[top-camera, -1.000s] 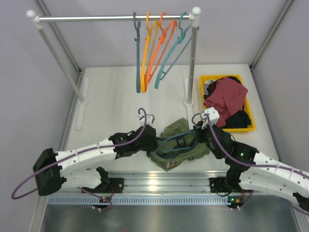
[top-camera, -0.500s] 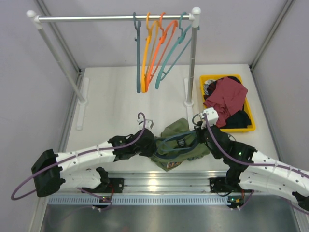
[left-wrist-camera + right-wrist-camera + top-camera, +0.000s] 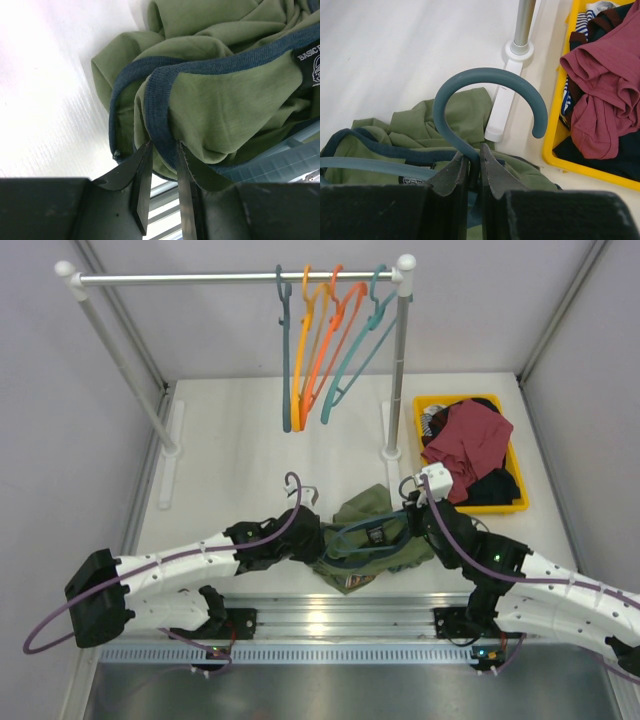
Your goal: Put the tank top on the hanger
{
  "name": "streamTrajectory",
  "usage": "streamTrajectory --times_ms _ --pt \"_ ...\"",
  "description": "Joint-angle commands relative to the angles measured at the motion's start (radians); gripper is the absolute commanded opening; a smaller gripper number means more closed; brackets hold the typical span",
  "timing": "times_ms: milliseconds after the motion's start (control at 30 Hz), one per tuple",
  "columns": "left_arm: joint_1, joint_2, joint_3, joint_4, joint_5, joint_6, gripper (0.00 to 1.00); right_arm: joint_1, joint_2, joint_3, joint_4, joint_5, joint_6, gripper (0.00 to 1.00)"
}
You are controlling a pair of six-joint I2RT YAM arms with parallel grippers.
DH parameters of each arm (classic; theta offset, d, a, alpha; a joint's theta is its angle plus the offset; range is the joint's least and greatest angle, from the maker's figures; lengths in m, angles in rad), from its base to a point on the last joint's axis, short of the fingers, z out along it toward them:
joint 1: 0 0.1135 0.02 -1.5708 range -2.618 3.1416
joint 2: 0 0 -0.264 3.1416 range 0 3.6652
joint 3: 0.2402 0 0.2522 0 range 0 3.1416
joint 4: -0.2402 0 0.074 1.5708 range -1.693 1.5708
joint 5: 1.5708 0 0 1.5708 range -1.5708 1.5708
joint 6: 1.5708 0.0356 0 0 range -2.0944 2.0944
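Left fingers part open at tank top (image 3: 215, 100), pinching hanger (image 3: 485, 80) in right fingers (image 3: 449, 176)

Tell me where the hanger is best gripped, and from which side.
The hanger's neck just under the hook, from the near side: the hook sticks clear of the tank top, while the arms lie on cloth. The right gripper pinches there.

Crumpled olive-green tank top (image 3: 225, 105), teal-trimmed, slate-teal hanger (image 3: 485, 74) across it, hook up.
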Motion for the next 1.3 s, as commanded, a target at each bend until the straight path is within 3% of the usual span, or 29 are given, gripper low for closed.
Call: streamTrajectory --times_ms 0,267,333,433,467,500,933,1267 --pt "0.001 -0.005 0.022 0.067 -0.044 0.0 0.31 0.02 -0.008 0.056 0.016 0.024 0.012 0.0" --pt "-0.001 0.084 0.066 0.036 -0.077 0.014 0.31 0.02 -0.007 0.054 0.018 0.024 0.011 0.0" --pt "0.001 0.091 0.074 0.033 -0.074 0.015 0.26 0.02 -0.009 0.053 0.013 0.028 0.012 0.0" --pt "0.001 0.078 0.079 0.016 -0.074 0.015 0.12 0.02 -0.014 0.059 0.01 0.041 0.011 0.0" --pt "0.001 0.056 0.08 -0.002 -0.075 0.015 0.02 0.02 -0.012 0.059 0.006 0.045 0.014 0.0" --pt "0.001 0.045 0.082 -0.013 -0.075 0.015 0.0 0.02 -0.009 0.06 0.006 0.053 0.014 0.0" --pt "-0.001 -0.083 0.161 -0.146 0.002 0.054 0.0 0.018 0.06 0.111 0.018 0.11 0.026 0.0" --pt "-0.001 -0.071 0.287 -0.184 0.057 0.101 0.0 0.055 0.112 0.146 0.064 0.136 -0.002 0.0"
